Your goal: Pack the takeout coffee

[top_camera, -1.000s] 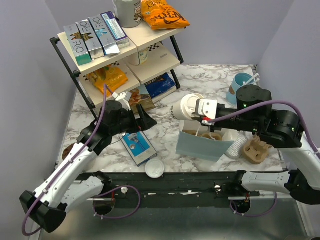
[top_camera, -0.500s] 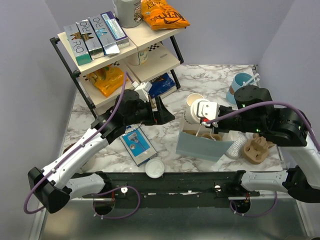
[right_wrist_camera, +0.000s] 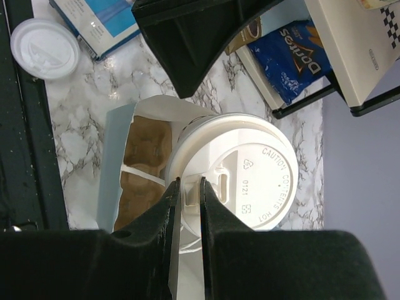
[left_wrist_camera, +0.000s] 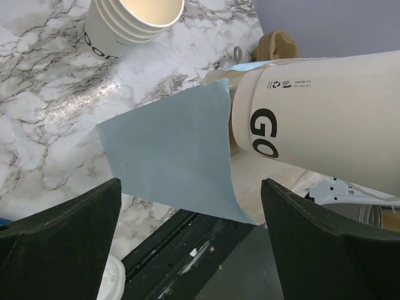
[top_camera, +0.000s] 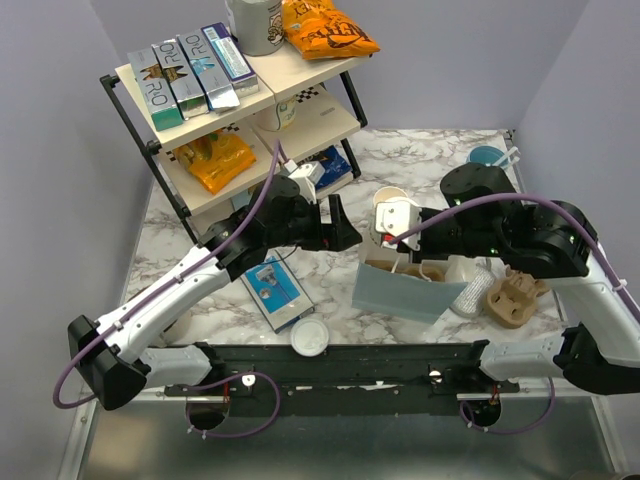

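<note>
The takeout coffee (right_wrist_camera: 240,178), a cream paper cup (left_wrist_camera: 325,119) with a white sip lid, hangs tilted with its bottom at the mouth of the blue-grey paper bag (top_camera: 400,292). My right gripper (right_wrist_camera: 188,190) is shut on the rim of its lid, at the sip spout. In the top view that gripper (top_camera: 388,228) covers most of the cup. My left gripper (top_camera: 345,228) stands wide open just left of the bag (left_wrist_camera: 175,156), touching nothing. The right wrist view shows a brown cup carrier inside the bag, under the cup.
A stack of lidless cups (top_camera: 388,196) stands just behind the bag. A loose white lid (top_camera: 310,336) and a blue box (top_camera: 275,290) lie front left. A brown cup carrier (top_camera: 515,298) sits at the right, a blue cup (top_camera: 485,160) behind it, and the snack shelf (top_camera: 240,100) at the back left.
My left arm has swung right, from beside the shelf up to the bag. My right gripper has carried the cup slightly right and turned it over the bag's mouth.
</note>
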`<action>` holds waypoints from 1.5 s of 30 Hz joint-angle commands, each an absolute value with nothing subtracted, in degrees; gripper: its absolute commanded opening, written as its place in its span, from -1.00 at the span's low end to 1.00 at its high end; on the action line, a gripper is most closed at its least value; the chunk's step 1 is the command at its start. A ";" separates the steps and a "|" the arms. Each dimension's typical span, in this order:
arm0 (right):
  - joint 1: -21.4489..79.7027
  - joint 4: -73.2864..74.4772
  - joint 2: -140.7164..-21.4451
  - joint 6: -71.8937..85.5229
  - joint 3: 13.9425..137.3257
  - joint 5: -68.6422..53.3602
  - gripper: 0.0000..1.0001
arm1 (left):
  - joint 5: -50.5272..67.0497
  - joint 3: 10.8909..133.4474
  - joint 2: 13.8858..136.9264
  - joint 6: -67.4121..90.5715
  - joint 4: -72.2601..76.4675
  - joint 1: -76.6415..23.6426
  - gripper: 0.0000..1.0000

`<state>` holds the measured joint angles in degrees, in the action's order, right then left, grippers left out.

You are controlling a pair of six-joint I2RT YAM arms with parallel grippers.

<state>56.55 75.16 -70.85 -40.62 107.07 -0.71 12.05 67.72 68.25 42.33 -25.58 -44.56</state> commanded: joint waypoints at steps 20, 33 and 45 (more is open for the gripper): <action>49.66 81.74 -70.49 -44.12 97.21 -11.86 -0.99 | 11.16 72.24 73.91 39.11 -27.42 -47.46 0.65; 46.67 78.23 -70.31 -45.18 92.20 -16.00 -0.99 | 9.41 75.67 77.96 38.41 -28.48 -48.60 0.38; 43.24 74.98 -73.30 -48.16 90.18 -18.28 -0.99 | 9.84 76.90 79.45 35.68 -29.80 -49.13 -0.36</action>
<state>44.18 76.38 -71.81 -46.44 91.59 -15.79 10.09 75.44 79.02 37.52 -29.02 -48.77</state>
